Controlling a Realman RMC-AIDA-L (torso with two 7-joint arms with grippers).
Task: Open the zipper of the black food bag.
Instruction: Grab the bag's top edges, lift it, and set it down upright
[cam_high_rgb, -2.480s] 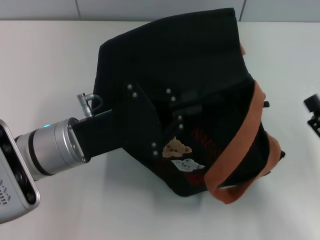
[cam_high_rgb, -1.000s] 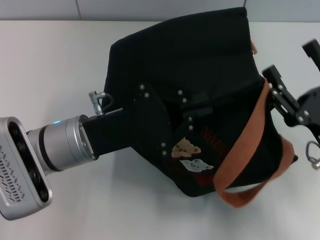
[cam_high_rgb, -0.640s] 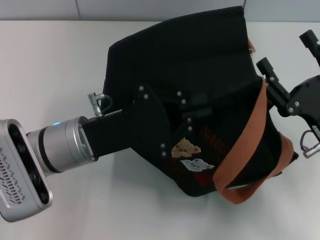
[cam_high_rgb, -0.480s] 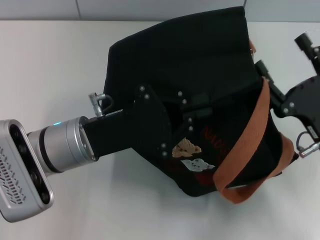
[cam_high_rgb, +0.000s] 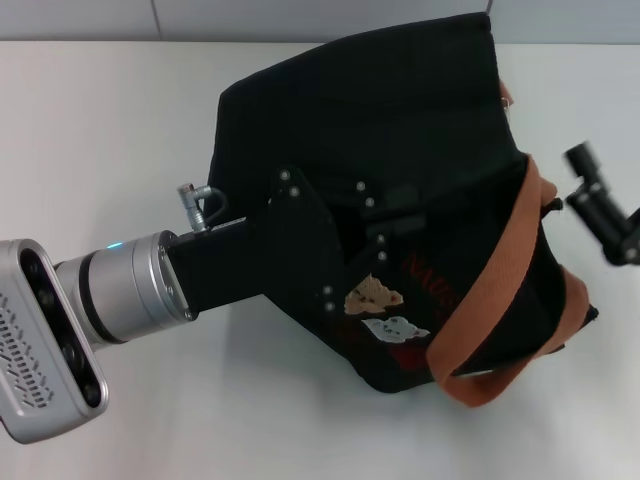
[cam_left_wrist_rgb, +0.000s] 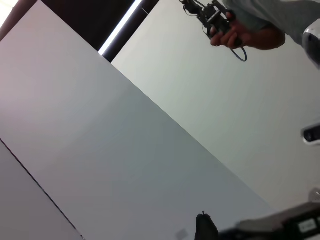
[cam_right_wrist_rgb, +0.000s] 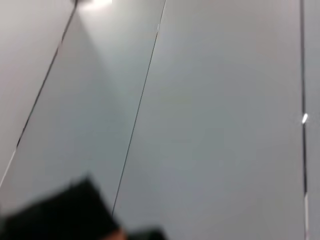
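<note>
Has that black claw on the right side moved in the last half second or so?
Yes. The right gripper has pulled back from the black food bag, toward the right edge of the head view; earlier it reached over the orange strap, now it sits clear of it.

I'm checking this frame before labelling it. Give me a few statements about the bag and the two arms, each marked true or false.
1. The black food bag sits on a white table. True.
2. The left tool is far from the bag. False: it lies over the bag's top.
3. The right tool is at the bag's right edge, near the orange-brown strap. True.
4. The bear patches face away from the head camera. False: they show in the head view.
5. The bag's straps are blue. False: orange-brown.
</note>
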